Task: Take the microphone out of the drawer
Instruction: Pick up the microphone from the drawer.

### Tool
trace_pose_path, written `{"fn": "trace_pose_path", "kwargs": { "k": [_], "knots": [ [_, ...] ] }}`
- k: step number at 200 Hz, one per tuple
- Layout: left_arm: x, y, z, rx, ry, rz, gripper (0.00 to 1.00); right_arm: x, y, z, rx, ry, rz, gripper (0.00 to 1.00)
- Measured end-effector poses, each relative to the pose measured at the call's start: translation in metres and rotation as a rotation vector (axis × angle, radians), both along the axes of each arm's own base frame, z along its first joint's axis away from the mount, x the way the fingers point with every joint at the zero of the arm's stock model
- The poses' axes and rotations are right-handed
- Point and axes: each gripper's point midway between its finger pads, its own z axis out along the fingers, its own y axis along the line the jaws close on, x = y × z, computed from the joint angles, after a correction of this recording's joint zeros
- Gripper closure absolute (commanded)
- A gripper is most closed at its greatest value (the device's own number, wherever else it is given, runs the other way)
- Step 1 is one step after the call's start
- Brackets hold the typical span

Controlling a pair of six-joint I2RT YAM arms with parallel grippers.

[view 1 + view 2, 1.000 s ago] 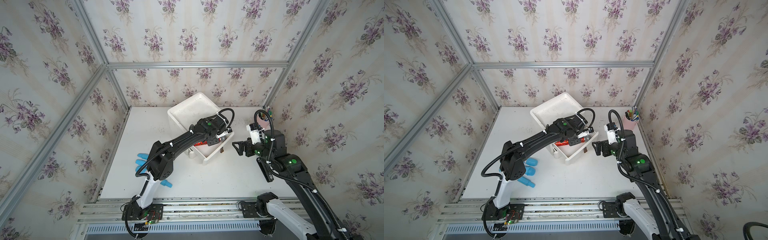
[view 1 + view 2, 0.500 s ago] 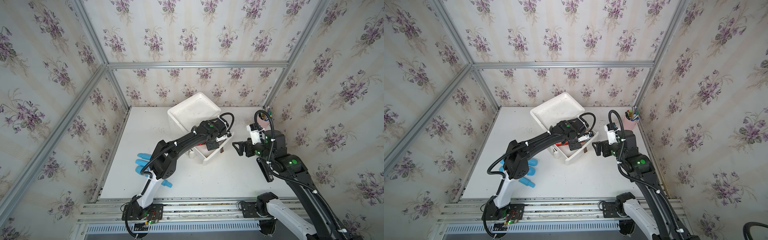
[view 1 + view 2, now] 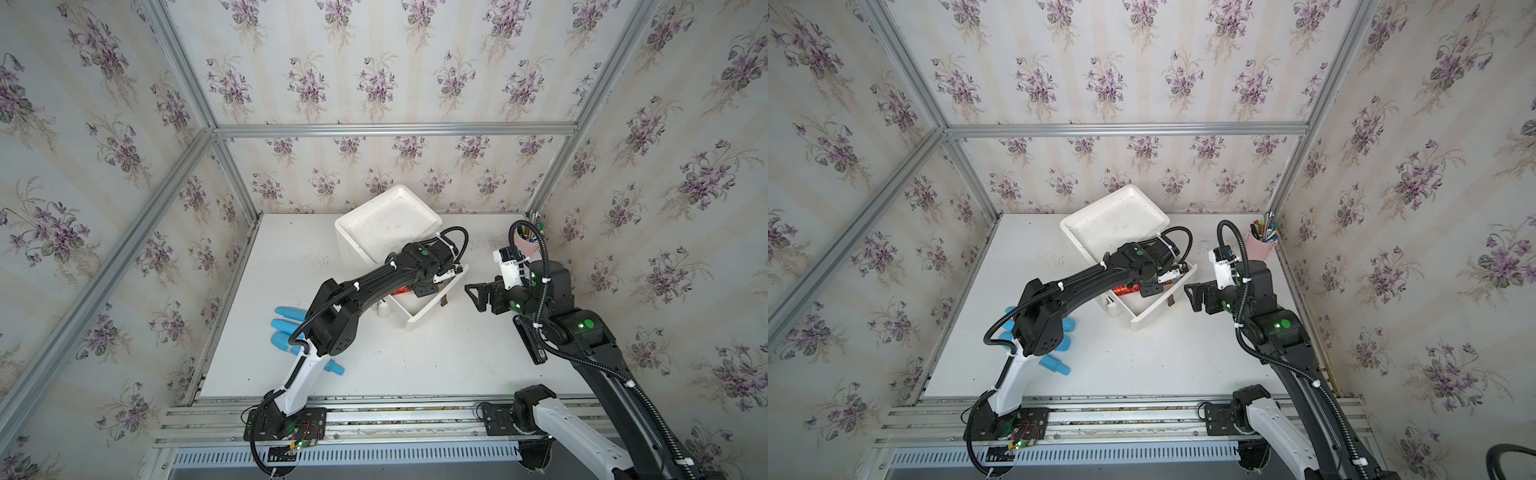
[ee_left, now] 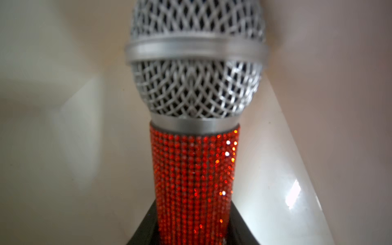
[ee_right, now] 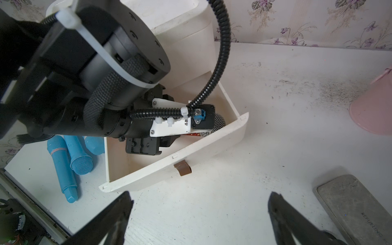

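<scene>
A microphone (image 4: 195,89) with a silver mesh head and a red sparkly handle lies in the open white drawer (image 3: 432,309). My left gripper (image 4: 193,212) reaches down into the drawer, and its black fingers (image 4: 146,229) are shut on both sides of the red handle. In both top views, only a strip of the red handle (image 3: 401,291) (image 3: 1125,289) shows beside the left gripper (image 3: 424,286) (image 3: 1150,286). The right wrist view shows the mesh head (image 5: 218,125) near the drawer's front wall (image 5: 174,169). My right gripper (image 5: 199,203) (image 3: 473,293) hovers open over the table, right of the drawer, holding nothing.
The drawer comes out of a white cabinet (image 3: 388,220) at the back middle and has a brown pull tab (image 5: 182,169). Several blue microphones (image 3: 286,328) lie on the table at the left. A pink pen cup (image 3: 1260,245) stands back right. A grey flat block (image 5: 350,207) lies under the right arm.
My left gripper has sunk a little deeper into the drawer, opened wider, then closed on the microphone's handle. The right arm has stayed put.
</scene>
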Motion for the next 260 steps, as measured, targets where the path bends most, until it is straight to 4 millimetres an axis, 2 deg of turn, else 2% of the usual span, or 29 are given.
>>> {"fn": "trace_pose_path", "kwargs": {
  "k": [82,192,260],
  "knots": [
    [-0.001,0.001,0.010,-0.013,-0.007,0.003,0.99,0.000,0.000,0.001,0.001,-0.002,0.000,0.02],
    [0.002,0.008,0.039,-0.065,-0.034,0.027,1.00,-0.001,0.000,0.004,0.005,-0.013,-0.001,0.02],
    [-0.004,0.007,0.056,-0.149,0.006,0.053,1.00,-0.002,0.000,0.006,0.007,-0.017,-0.001,0.02]
  ]
}}
